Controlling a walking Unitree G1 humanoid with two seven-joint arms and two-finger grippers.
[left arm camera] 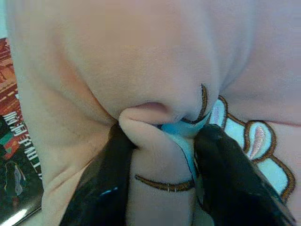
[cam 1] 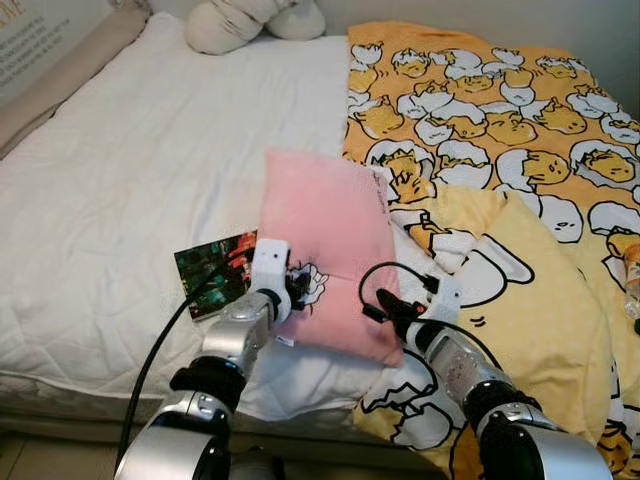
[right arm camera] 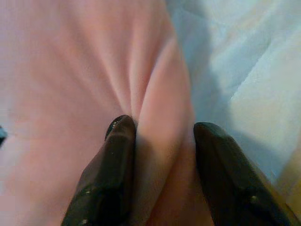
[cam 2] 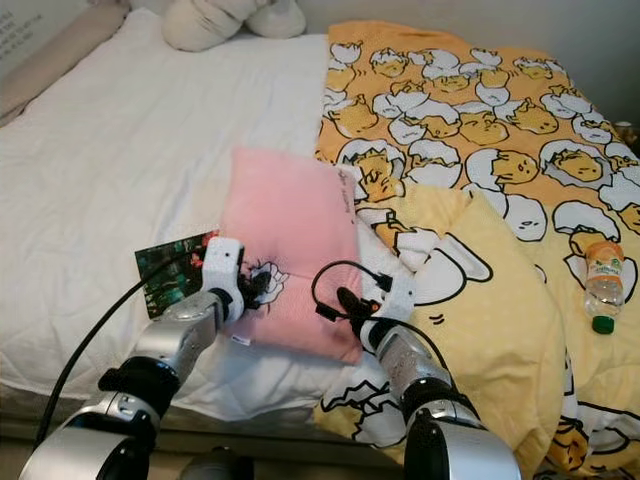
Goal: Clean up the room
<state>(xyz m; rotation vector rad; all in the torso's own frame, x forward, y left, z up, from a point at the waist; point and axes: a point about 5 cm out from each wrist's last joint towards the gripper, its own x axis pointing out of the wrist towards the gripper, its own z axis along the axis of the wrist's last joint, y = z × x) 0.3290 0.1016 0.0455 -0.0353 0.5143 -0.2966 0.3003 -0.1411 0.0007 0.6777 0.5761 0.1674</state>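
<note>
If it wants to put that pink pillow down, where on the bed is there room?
The widest bare patch is the white sheet, between the pink pillow, the cream pillows at the head and the booklet. The yellow blanket side is crowded, with a bottle.

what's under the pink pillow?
The pink pillow, pinched by the left end effector and right end effector, lies over the white quilt and the yellow blanket edge. A dark printed card pokes out beside it. Anything further beneath is covered.
</note>
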